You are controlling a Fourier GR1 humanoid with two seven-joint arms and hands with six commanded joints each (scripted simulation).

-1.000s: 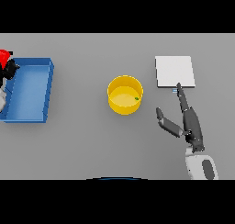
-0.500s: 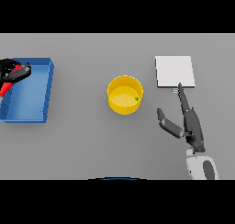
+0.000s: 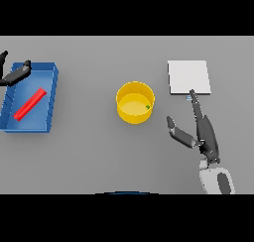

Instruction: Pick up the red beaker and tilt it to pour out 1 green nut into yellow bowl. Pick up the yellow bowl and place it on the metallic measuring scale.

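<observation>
The yellow bowl point(image 3: 135, 103) stands at the middle of the table with a small green nut point(image 3: 148, 107) inside near its right wall. The red beaker point(image 3: 30, 104) lies on its side in the blue tray point(image 3: 51, 99) at the left. My left hand point(image 3: 15, 76) is at the far left edge above the tray's back corner, fingers straight and apart from the beaker. My right hand point(image 3: 203, 131) is open to the right of the bowl, fingertips reaching the front edge of the pale measuring scale point(image 3: 188, 77).
The blue tray sits along the left edge of the table. The scale plate lies flat at the back right, a short way right of the bowl.
My left hand let go of the red beaker, which dropped and now lies flat in the blue tray. The hand moved up and left. My right hand barely moved.
</observation>
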